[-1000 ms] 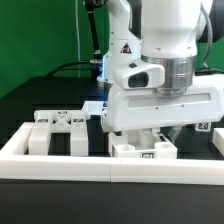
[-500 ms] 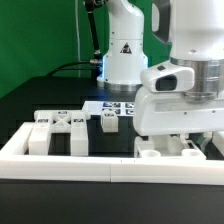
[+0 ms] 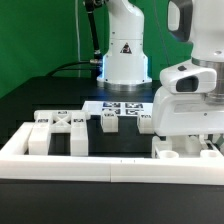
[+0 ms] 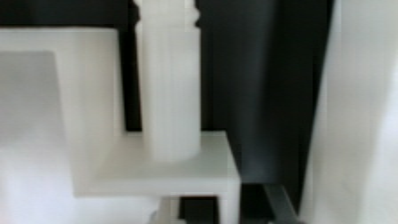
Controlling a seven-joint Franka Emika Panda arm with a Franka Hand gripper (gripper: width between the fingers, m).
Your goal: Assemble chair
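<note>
The tool [image 3: 187, 138] hangs low at the exterior view's right, its jaws closed almost fully together. Its fingertips are hidden between the wide white hand and the parts below, so it cannot be told whether anything is pinched. Directly under it, on the black counter [image 3: 30, 100], sits a white chair part [image 3: 172, 152], touching or almost touching the underside of the hand. The wrist view, heavily blurred, shows a narrow white post [image 4: 169, 80] meeting a broader white block [image 4: 160, 168], with dark counter beside them. Just in front of the chair part runs the long white border rail [image 3: 90, 165], which turns back along the exterior view's left. Inside that corner, well apart from the tool, stand the loose chair parts [image 3: 76, 135], a small tagged piece [image 3: 108, 122] nearest the middle. Behind them the marker board [image 3: 122, 106] lies flat before the arm's base [image 3: 125, 55].
</note>
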